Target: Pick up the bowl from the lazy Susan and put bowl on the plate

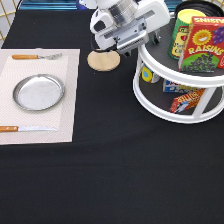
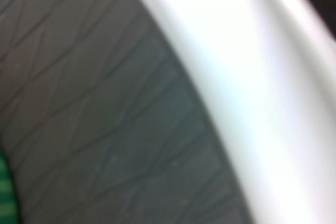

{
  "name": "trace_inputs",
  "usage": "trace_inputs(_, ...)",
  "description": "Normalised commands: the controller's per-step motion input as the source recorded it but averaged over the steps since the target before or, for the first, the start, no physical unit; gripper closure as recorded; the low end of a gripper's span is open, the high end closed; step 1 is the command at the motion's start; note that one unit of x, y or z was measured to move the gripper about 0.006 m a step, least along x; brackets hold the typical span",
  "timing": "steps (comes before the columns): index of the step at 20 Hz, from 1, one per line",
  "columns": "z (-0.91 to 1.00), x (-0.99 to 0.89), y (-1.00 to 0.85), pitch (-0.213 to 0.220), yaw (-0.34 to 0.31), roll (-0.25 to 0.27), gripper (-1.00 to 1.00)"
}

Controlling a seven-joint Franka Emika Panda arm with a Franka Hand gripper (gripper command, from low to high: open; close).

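The pincer (image 1: 137,45) sits in the upper middle of the exterior frame, right up against the left edge of the lazy Susan (image 1: 172,114)'s top tier. It's wide open. It isn't holding anything I can see. The wrist view is just the turntable's white rim (image 2: 247,100) and its dark grey shelf surface (image 2: 97,100) from really close.

So I'd call this the stage of turning the lazy Susan: nothing picked up, and the plate (image 1: 38,92) lies bare at the frame's left on a pale placemat (image 1: 65,125).

The bowl (image 1: 194,4) is, I think, that dark glossy curve at the very top right, at the back of the top tier and mostly hidden. Getting at it looks awkward. The yellow can (image 1: 182,27) and the raisins box (image 1: 202,45) stand on the same tier, crowding it.

Other stuff: a tan wooden disc (image 1: 103,60) just below the hand, snack boxes (image 1: 185,100) on the lower shelf, a fork (image 1: 35,56) above the plate, a knife (image 1: 25,129) below it, all on the black worktop (image 1: 110,175).
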Motion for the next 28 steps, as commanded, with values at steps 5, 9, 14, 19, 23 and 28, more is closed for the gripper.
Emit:
trace_inputs(5,0.3,-0.02,-0.07,0.002,0.015,-0.022,-1.0)
trace_inputs(9,0.54,-0.62,0.11,-0.026,0.014,-0.138,-1.0)
trace_inputs(14,0.39,-0.67,0.25,-0.014,0.019,-0.147,-1.0)
trace_inputs(19,0.08,-0.56,0.3,0.004,0.0,-0.104,-1.0)
trace_inputs(23,-0.03,-0.45,0.27,0.024,0.001,-0.055,-1.0)
trace_inputs(28,-0.16,-0.34,0.23,0.037,0.0,-0.028,-1.0)
